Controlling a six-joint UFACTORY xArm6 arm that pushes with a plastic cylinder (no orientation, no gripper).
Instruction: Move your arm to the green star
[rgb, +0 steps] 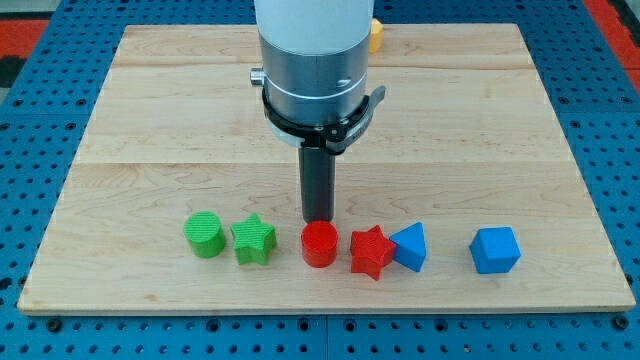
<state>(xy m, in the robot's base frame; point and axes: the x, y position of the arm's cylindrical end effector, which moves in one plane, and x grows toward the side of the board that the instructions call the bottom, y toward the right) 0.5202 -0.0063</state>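
Observation:
The green star (254, 240) lies on the wooden board (150, 120) near the view's bottom, left of centre. My tip (318, 219) is the lower end of the dark rod, just above the red cylinder (320, 244) in the view and to the right of the green star, with a gap between them. A green cylinder (205, 235) sits directly left of the star.
A red star (372, 251), a blue triangular block (410, 247) and a blue cube (495, 250) continue the row to the view's right. A yellow block (376, 35) peeks out behind the arm's housing at the view's top. The board lies on a blue perforated table.

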